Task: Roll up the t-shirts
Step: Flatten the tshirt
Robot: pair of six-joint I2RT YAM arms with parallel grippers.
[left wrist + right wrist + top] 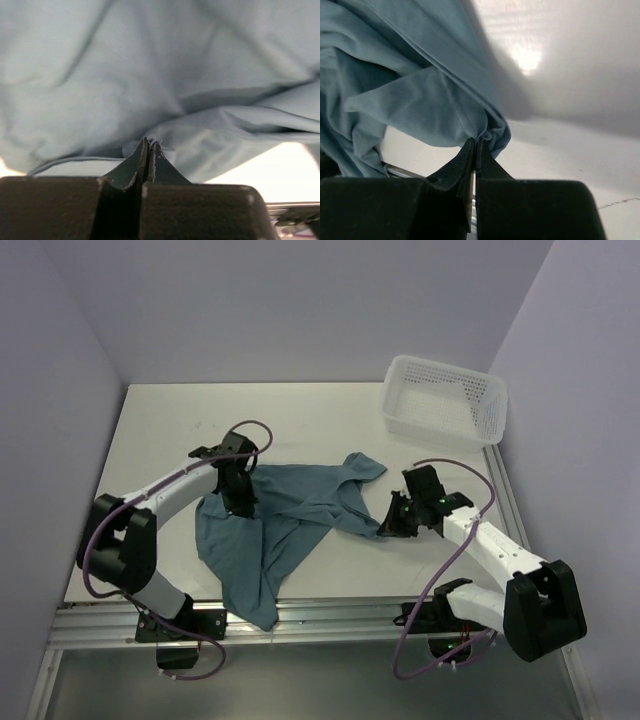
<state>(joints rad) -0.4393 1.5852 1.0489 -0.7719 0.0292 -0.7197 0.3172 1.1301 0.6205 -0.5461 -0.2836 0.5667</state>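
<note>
**You are pinching the shirt (290, 525) with both hands.**
The shirt is lying crumpled in the middle of the table (160, 430), with one end reaching over the near edge. The left hand (238, 508) is squeezing shut on a tiny bit of cloth on the shirt's left side. The right hand (392, 525) is squeezing shut on a folded edge on its right side. The basket (445, 400) is sitting well apart, at the far right corner. I am thinking the shirt needs to be flat before you roll it. So try lifting both hands together and pulling them gently apart until the cloth is smooth. The left pinch is looking small, so go slowly or the cloth may slip out.
</note>
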